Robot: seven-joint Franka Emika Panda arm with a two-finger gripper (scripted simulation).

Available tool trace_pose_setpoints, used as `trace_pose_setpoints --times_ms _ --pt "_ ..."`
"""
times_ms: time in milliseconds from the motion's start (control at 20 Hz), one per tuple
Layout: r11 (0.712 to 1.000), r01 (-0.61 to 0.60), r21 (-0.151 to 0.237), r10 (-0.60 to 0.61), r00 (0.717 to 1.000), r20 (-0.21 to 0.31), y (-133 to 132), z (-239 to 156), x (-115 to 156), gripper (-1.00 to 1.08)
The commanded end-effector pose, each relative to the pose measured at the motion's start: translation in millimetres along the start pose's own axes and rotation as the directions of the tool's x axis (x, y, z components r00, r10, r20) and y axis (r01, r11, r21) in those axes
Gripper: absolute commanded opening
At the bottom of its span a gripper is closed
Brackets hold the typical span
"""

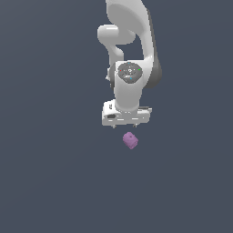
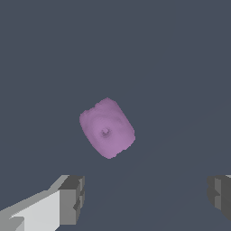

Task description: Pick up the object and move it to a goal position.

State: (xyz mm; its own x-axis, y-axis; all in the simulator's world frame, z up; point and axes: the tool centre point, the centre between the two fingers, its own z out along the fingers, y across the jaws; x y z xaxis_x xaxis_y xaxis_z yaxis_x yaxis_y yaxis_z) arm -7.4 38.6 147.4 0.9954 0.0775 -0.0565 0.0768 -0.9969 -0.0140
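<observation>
The object (image 1: 130, 140) is a small pinkish-purple lumpy block lying on the dark grey floor, just in front of and below the white arm's hand. In the wrist view the object (image 2: 107, 128) shows from above, with a small dimple at its middle. My gripper (image 1: 125, 125) hovers above and slightly behind it; only short stubs of the fingers show under the hand in the exterior view. In the wrist view my gripper (image 2: 146, 198) is open, its two grey fingertips (image 2: 72, 198) far apart with nothing between them, and the block lies apart from them.
The white arm (image 1: 129, 50) rises behind the block to the top of the exterior view. All around lies plain dark grey floor (image 1: 54, 182) with no other objects in view.
</observation>
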Motion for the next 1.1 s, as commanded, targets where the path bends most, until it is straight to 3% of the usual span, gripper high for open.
trace_pose_setpoints --times_ms 0,450,1050 --pt "1.000 0.027 -0.002 -0.027 1.000 -0.002 -2 2 1 1.00" --pt "0.976 0.216 -0.014 -0.216 0.976 -0.017 -11 17 10 1.00" --pt "0.873 0.487 -0.037 -0.488 0.872 -0.036 -29 40 23 1.00"
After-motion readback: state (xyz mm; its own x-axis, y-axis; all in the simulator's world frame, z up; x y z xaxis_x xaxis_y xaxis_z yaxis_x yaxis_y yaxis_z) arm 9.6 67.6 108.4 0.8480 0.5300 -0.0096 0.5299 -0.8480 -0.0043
